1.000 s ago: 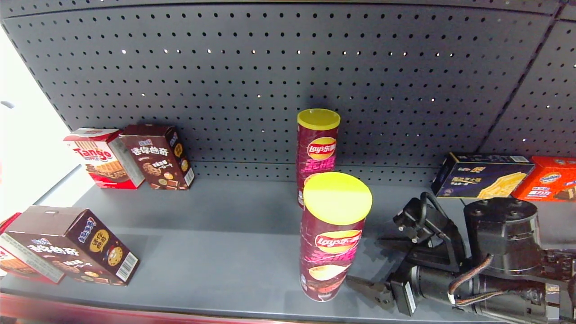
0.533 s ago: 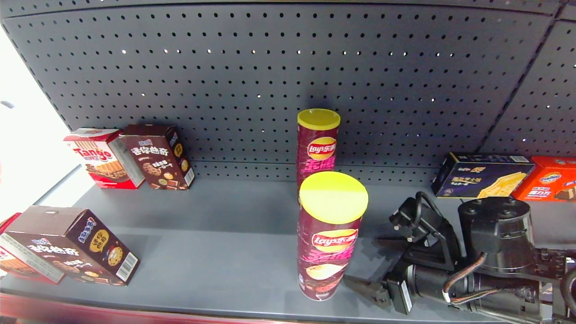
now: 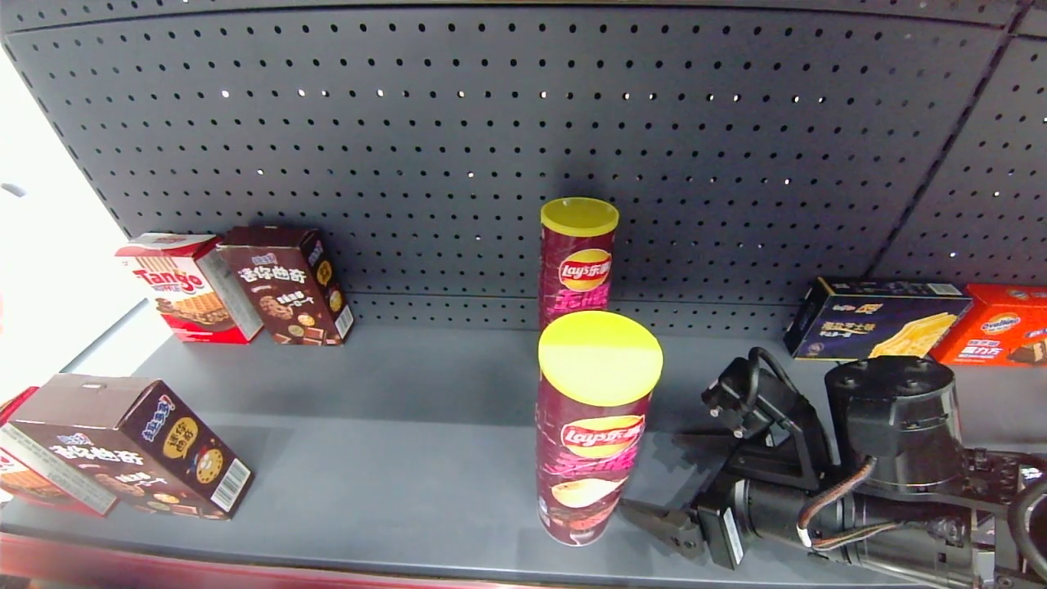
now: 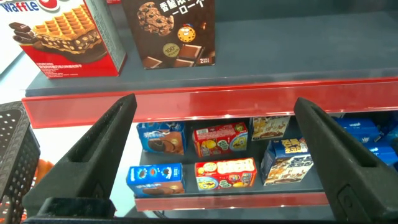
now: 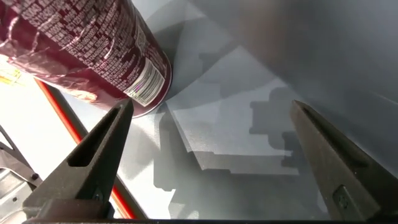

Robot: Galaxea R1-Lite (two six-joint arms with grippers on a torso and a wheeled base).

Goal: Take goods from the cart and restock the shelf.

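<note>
Cans come first: a maroon cardboard chip tube with a yellow plastic lid (image 3: 597,425) stands upright near the front edge of the dark grey metal shelf (image 3: 393,425), and every place below is given from this front tube. Directly behind it, by the grey perforated back panel (image 3: 491,123), a second maroon tube with a yellow lid (image 3: 577,258) stands upright, apart from it. Just right of the front tube, low by its base, lies the right gripper (image 5: 211,106), black fingers spread wide with nothing between them. One fingertip (image 3: 654,519) sits just beside the tube's foot; whether it touches I cannot tell.

Well left of the tube and farther back stand a red-and-white wafer box (image 3: 184,286) and a brown cookie box (image 3: 286,285), side by side. Left of it at the front edge sits another brown cookie box (image 3: 131,446), tilted. Well right and behind lie a dark blue wafer box (image 3: 879,319) and an orange box (image 3: 998,323). The left gripper (image 4: 214,101) hangs wide open and empty before the shelf's red front strip (image 4: 261,98), well left of the tube.
</note>
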